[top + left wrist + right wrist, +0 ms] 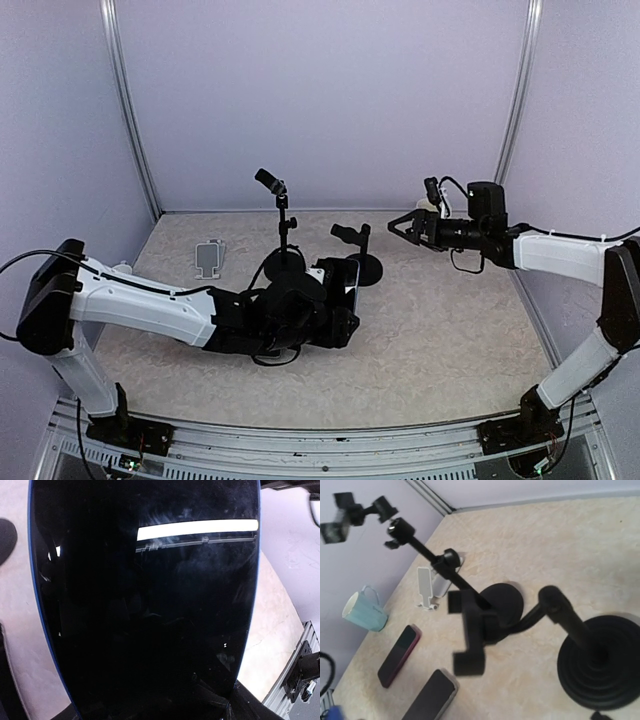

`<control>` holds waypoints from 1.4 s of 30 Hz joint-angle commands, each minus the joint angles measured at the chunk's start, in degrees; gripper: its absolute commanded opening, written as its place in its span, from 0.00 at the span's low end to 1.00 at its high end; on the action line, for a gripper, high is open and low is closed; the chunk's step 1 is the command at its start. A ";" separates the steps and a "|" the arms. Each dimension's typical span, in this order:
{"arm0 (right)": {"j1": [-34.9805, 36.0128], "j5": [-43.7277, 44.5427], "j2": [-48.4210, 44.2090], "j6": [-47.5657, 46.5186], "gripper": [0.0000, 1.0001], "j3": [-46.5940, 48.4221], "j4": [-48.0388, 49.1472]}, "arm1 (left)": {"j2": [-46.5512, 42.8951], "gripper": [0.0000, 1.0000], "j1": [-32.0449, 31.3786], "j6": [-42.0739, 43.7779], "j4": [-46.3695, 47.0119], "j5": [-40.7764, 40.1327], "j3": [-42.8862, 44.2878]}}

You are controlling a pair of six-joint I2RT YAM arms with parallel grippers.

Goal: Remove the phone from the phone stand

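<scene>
A black phone (353, 285) with a blue edge is held well above the table by my left gripper (340, 300), which is shut on it. In the left wrist view its dark screen (145, 605) fills almost the whole picture and hides the fingers. The short black phone stand (352, 236) stands just behind it on a round base (367, 268). Its clamp (470, 630) is empty in the right wrist view. My right gripper (400, 226) hangs in the air to the right of the stand, open and holding nothing. Its fingers are out of the right wrist view.
A taller black stand (283, 215) rises behind the left gripper, with its base (502, 602) beside the short stand. A white holder (210, 258) lies at the back left. A pale mug (365, 611), a dark red phone (399, 655) and a grey phone (431, 697) sit near the left arm.
</scene>
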 commanded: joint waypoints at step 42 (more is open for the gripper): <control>-1.82 0.98 -18.30 -7.54 0.94 -16.02 -4.86 | 36.08 0.45 -3.67 -22.76 -37.03 -9.46 43.57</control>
